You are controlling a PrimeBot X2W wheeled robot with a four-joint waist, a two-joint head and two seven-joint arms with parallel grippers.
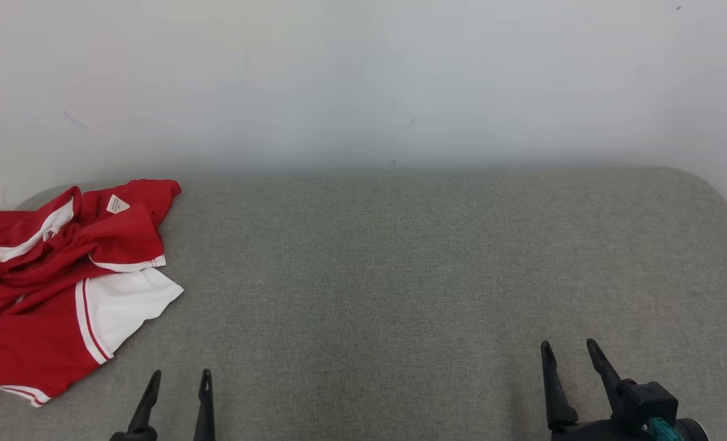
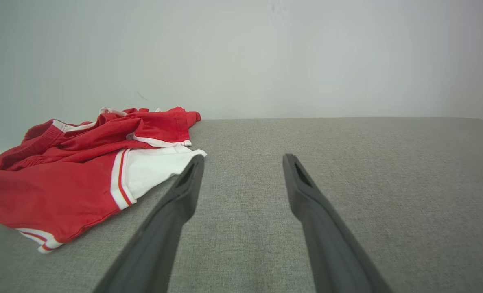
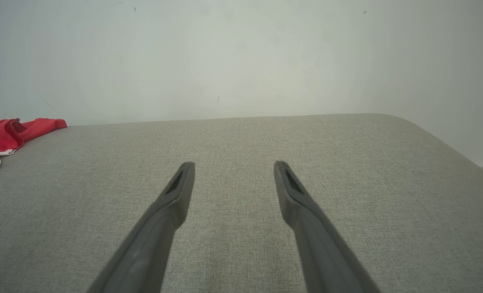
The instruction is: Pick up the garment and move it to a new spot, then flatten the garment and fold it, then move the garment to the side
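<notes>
Two tools, the left tool (image 1: 180, 373) and the right tool (image 1: 568, 343), stand wide and empty at the lower edge. The red-and-white garment (image 1: 45, 288) lies crumpled at the left on the grey table (image 1: 400, 275).

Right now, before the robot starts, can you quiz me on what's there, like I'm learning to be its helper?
1. Where on the grey surface does the garment lie?
A) the robot's far left
B) the middle
C) the robot's far right
2. Fill in the gap: the left gripper and the right gripper both stand ____.
3. True or false: the left gripper holds the garment.

Key
1. A. It lies crumpled at the far left.
2. Open, with nothing between the fingers.
3. False. The garment lies loose on the surface, off to the side of the left gripper.
</notes>
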